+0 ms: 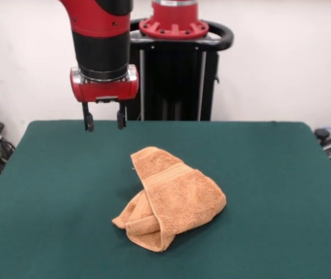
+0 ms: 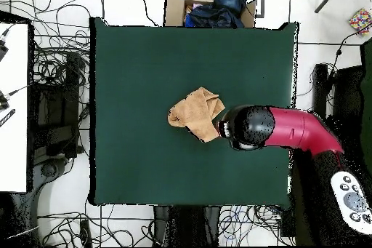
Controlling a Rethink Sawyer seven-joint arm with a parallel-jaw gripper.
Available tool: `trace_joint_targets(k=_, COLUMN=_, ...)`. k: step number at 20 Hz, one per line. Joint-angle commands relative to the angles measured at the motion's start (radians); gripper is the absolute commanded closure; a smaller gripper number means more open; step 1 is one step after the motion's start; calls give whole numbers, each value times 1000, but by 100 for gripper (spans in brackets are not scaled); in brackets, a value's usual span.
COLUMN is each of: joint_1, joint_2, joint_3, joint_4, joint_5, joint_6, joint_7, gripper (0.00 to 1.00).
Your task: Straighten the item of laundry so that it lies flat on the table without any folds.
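At upper left in the front view, the gripper hangs above the table, fingers parted and empty. The towel lies bunched mid-table, below and to its right, its long axis running diagonally.

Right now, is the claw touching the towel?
Apart. The front view shows the open claw hanging over the table's far edge, with bare green between it and the crumpled towel.
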Motion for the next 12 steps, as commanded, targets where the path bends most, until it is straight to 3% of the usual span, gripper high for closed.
trace_joint_targets(k=1, joint_1=60, joint_2=21, joint_3=39, joint_4=-55, joint_5=32, joint_6=86, joint_7=42, gripper=0)
trace_joint_targets(k=12, joint_1=133, joint_2=80, joint_3=-2, joint_4=-72, joint_5=15, joint_6=20, joint_7=126, gripper=0)
